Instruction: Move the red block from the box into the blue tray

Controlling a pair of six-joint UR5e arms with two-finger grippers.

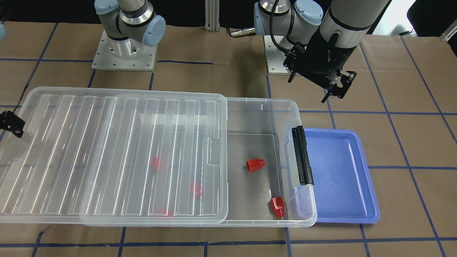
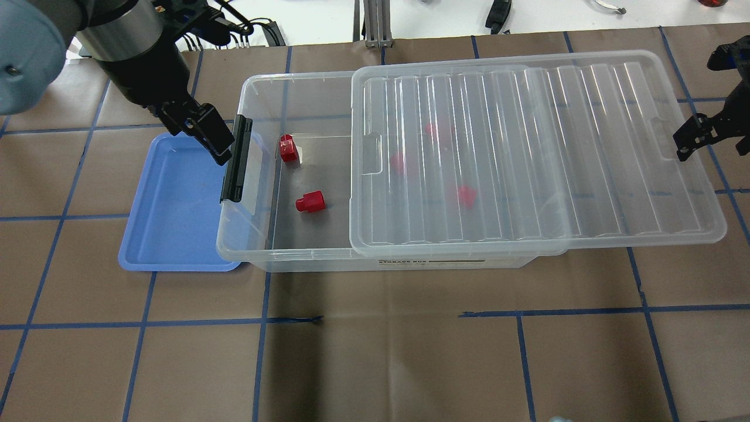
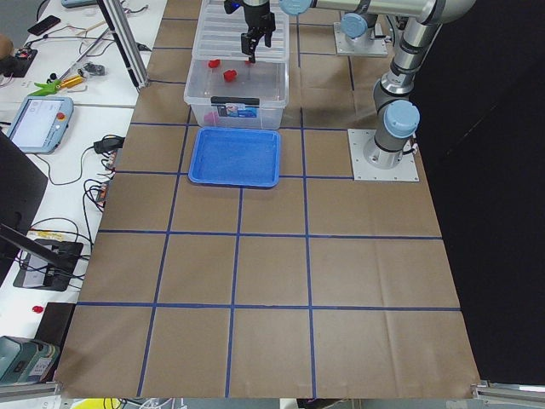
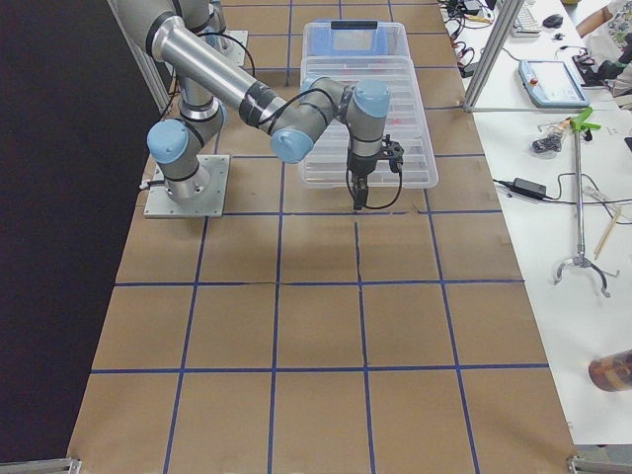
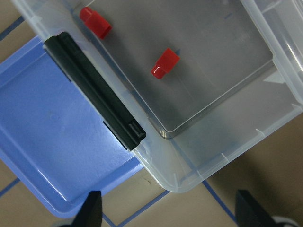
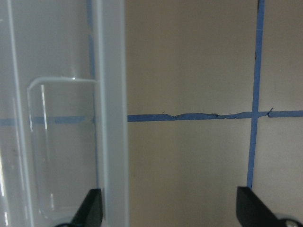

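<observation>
The clear box [image 2: 258, 258] lies mid-table with its black latch handle [image 2: 236, 158] next to the blue tray [image 2: 170, 205], which is empty. Two red blocks [image 2: 310, 201] [image 2: 287, 147] lie in the box's uncovered end; in the left wrist view they show near the top [image 5: 165, 63] [image 5: 95, 22]. Three more red blocks [image 1: 159, 163] show blurred under the lid. My left gripper [image 2: 202, 132] is open and empty, held above the tray's robot-side end beside the latch. My right gripper [image 2: 697, 135] is open at the lid's far end, its fingers either side of the lid's rim [image 6: 109, 118].
The ridged clear lid [image 2: 527, 146] covers most of the box and overhangs its right end. Brown paper with blue tape lines covers the table. The arm bases [image 1: 123, 53] stand behind the box. Benches with tools show beside the table in the side views.
</observation>
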